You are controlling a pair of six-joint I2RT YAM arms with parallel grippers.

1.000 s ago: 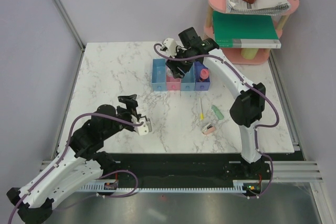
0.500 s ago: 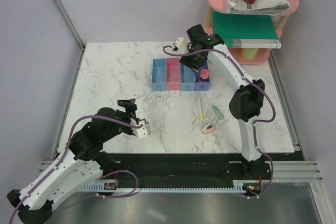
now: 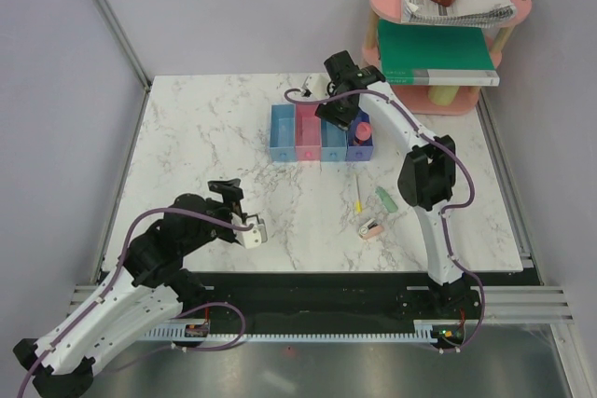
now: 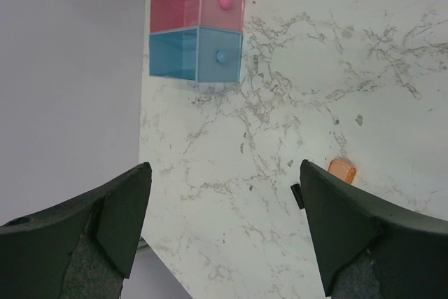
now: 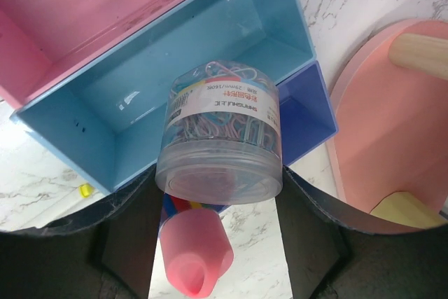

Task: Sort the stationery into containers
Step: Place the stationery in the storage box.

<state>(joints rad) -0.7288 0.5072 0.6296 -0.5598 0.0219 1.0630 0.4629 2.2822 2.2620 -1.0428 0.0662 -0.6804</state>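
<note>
The right hand is reached out over the row of four bins at 12 o'clock on the table; its fingers are clamped on either side of a clear tub of paper clips, which hangs tilted over the second light-blue bin, with the pink bin on one side and the dark blue bin on the other; a pink cylinder stands in the dark blue one, just beside the tub.

The left hand hovers well above the table at 7 o'clock, fingers spread wide with nothing between them; a small orange piece lies on the marble just beside one finger.

At 4 o'clock lie a thin yellow pen, a green cap just beside it, and a peach clip nearer the table's front edge; off the 2 o'clock corner stands a pink shelf carrying a green book.
</note>
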